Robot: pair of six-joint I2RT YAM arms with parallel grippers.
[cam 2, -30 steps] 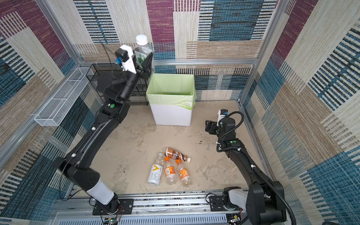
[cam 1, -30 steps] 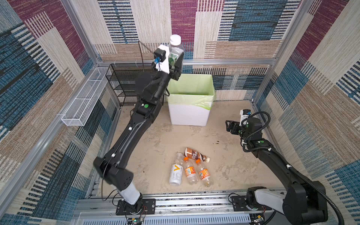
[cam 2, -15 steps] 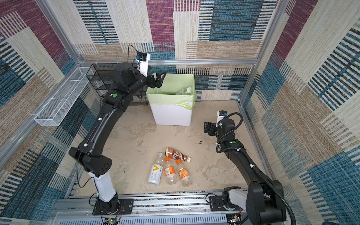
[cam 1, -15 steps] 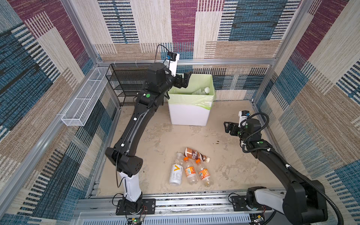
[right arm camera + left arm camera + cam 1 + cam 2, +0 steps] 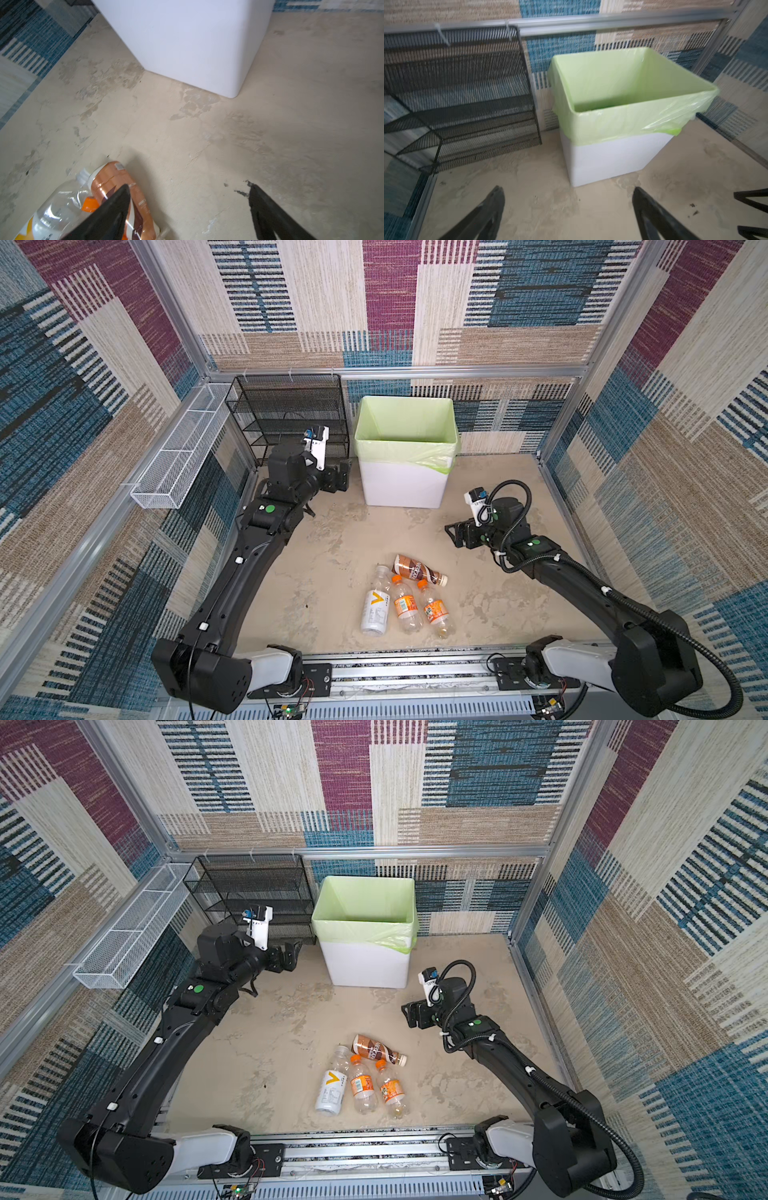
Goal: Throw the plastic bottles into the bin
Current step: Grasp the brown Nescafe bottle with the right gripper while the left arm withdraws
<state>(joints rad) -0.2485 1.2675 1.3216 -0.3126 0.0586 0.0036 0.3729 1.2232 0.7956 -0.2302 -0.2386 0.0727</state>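
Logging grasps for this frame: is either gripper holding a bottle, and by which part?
Nothing is held. The left gripper and right gripper both have open, empty jaws.

Smooth, perhaps matt, plastic bin [image 5: 401, 485]

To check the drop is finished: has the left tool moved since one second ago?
Yes. In a top view the left tool came down from above the bin to beside its left wall, open and empty.
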